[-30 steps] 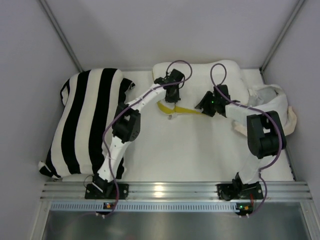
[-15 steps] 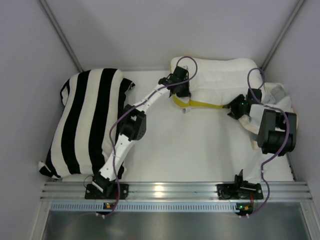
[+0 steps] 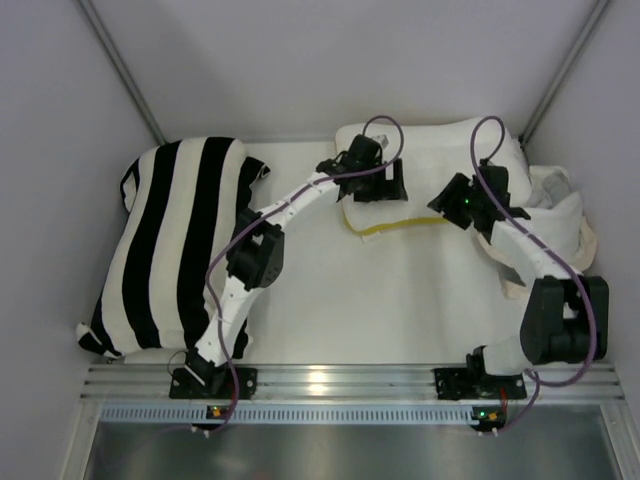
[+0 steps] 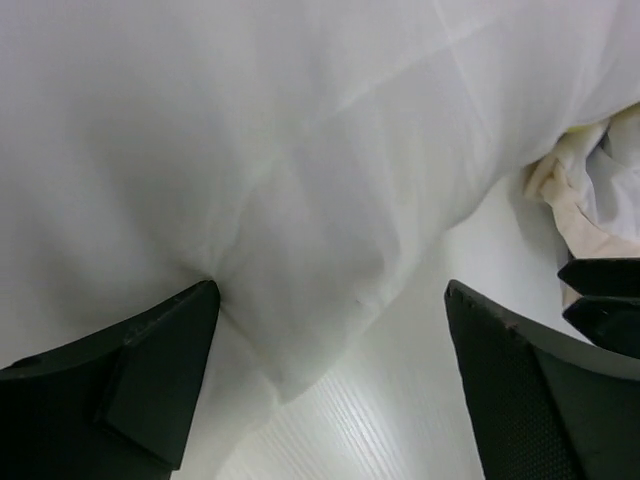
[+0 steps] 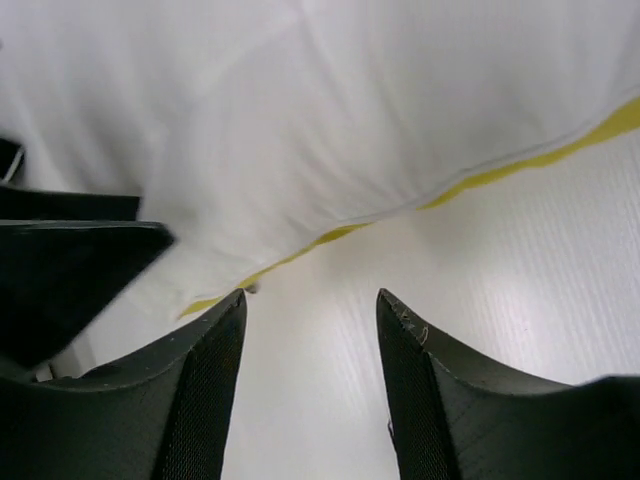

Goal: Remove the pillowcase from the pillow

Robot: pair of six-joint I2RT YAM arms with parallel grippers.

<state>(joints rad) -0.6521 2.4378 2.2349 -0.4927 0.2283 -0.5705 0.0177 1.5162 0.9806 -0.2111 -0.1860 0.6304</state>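
Both grippers have shifted since the earlier frames. The right gripper point(image 3: 448, 203) has lifted and moved a little to the right, toward the pillowcase. The left gripper point(image 3: 393, 188) has slid a little to the right along the pillow point(image 3: 430, 150). The yellow band point(image 3: 400, 226), stretched between the two grippers half a second ago, now lies slack along the pillow's near edge.

In the left wrist view, the left gripper point(image 4: 330, 300) has its jaws spread wide and grips nothing. A soft white corner of the pillow point(image 4: 300, 250) hangs down between the two fingers point(image 4: 130, 390). The fabric touches the inner tip of the left one. Off the gripper's right side, past its right finger, lie cream folds of the pillowcase point(image 4: 585, 200).

In the right wrist view, the right gripper point(image 5: 312, 300) stands partly open and empty, with only bare worktop point(image 5: 320, 400) between its fingers point(image 5: 200, 390). Just ahead of its fingertips is the pillow's edge, and the yellow band point(image 5: 500, 172) runs across it.

The pillowcase lies bunched behind and to the right of the right gripper. It is beside the pillow's right end and partly under the right arm. The pillow shows its bare white fabric.

Well off to the left of the left gripper, a black-and-white striped cushion point(image 3: 170, 240) rests on the worktop point(image 3: 380, 300).
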